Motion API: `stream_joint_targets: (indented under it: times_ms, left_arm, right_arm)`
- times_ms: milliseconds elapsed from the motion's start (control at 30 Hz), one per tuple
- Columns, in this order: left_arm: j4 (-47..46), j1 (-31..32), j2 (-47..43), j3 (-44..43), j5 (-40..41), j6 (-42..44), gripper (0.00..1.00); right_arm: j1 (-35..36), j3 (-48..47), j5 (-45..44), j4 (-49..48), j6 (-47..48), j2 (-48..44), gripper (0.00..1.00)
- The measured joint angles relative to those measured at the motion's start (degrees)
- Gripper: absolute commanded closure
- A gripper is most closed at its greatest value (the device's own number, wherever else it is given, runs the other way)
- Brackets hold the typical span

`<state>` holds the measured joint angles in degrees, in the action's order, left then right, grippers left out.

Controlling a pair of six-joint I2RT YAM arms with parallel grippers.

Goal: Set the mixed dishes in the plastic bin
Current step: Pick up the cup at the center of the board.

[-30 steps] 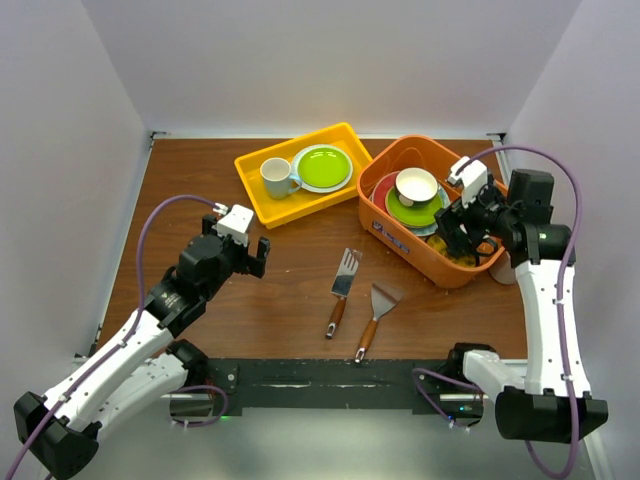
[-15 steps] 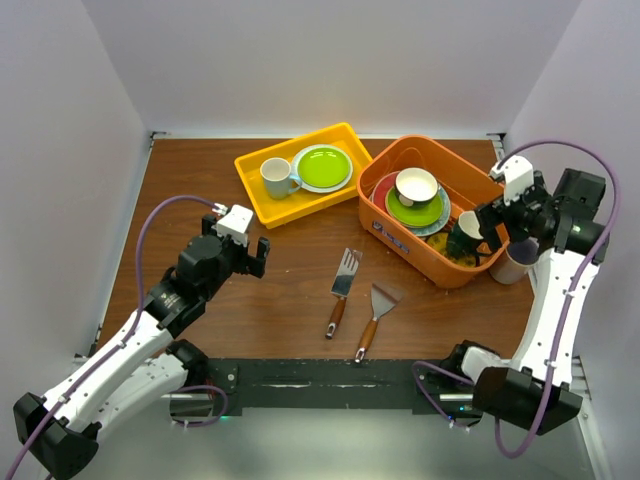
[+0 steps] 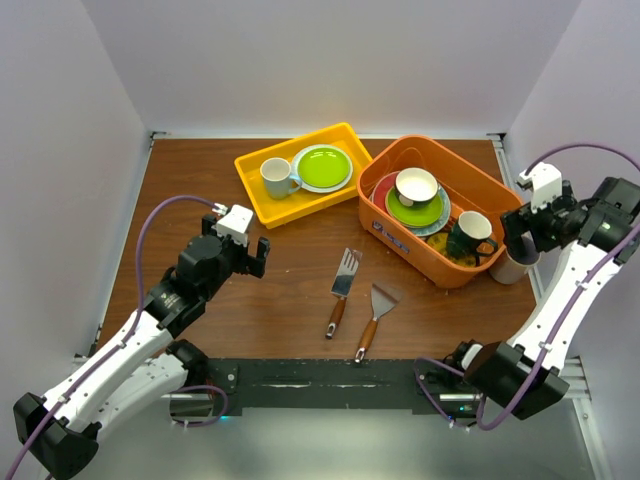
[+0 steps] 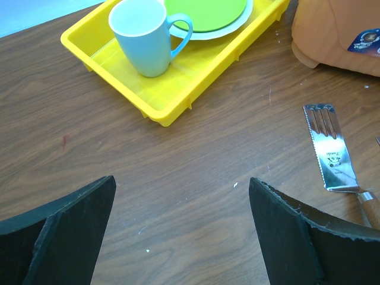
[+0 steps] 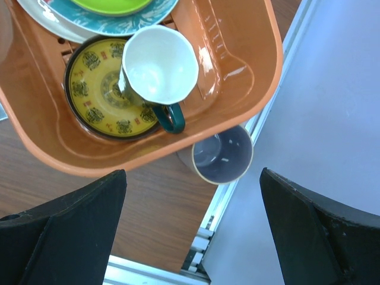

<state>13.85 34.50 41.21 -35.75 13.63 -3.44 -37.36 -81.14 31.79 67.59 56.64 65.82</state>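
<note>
Dishes [image 3: 428, 204] mostly inside the orange bin [image 3: 420, 256] at the right of the table [image 3: 200, 180], seen from above: white bowl [image 3: 416, 186] on a green plate [image 3: 412, 213], red-rimmed plate [image 3: 377, 190] under that stack, teal mug [image 3: 468, 236] upright at the bin's near right end. One lime plate [image 3: 322, 167] outside the bin, lying in the yellow tray [image 3: 308, 203] beside a pale mug [image 3: 276, 177]. Two spatulas [image 3: 341, 292] flat on the wood between the arms, near the bin's front wall but apart from it. Left gripper [image 3: 250, 262] over bare wood, well apart from the tray, released and empty. Right gripper [image 3: 520, 236] just outside the bin's right end, near a grey cup [image 3: 510, 268], spread wide, holding nothing. From the left wrist: both fingers [image 4: 65, 237] wide apart over bare table, tray with pale mug and lime plate ahead, a corner of the bin with its label [image 4: 363, 41] at top right, one spatula blade at the right edge. From the right wrist: fingers [image 5: 65, 231] spread at the bottom corners, teal mug standing on a yellow patterned plate [image 5: 95, 89] in the bin's corner, handle toward the bin wall, edges of the green plate and a teal-patterned plate [image 5: 127, 22] beyond, grey cup on the table just beside the bin's outer wall.
</note>
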Motion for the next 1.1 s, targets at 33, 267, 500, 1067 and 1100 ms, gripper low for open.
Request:
stream_joint_targets:
  times_ms: [33, 267, 500, 1067, 1100]
  left_arm:
    - [0.02, 0.00, 0.00, 0.00, 0.00, 0.00, 0.00]
    - [0.00, 0.00, 0.00, 0.00, 0.00, 0.00, 0.00]
    - [0.02, 0.00, -0.09, 0.00, -0.02, 0.00, 0.00]
    - [0.02, 0.00, -0.26, 0.00, -0.02, 0.00, 0.00]
    - [0.02, 0.00, -0.26, 0.00, 0.00, 0.00, 0.00]
  right_arm:
    - [-0.57, -0.15, 0.33, 0.66, 0.68, 0.17, 0.01]
    - [-2.99, -0.28, 0.94, 3.56, 4.46, 0.57, 0.01]
    - [-4.87, -0.52, 0.92, 5.92, 7.56, 1.11, 0.01]
    - [-7.06, -0.74, 0.72, 8.96, 12.22, 1.44, 0.01]
    - [-7.17, -0.74, 0.72, 9.01, 12.48, 1.57, 0.01]
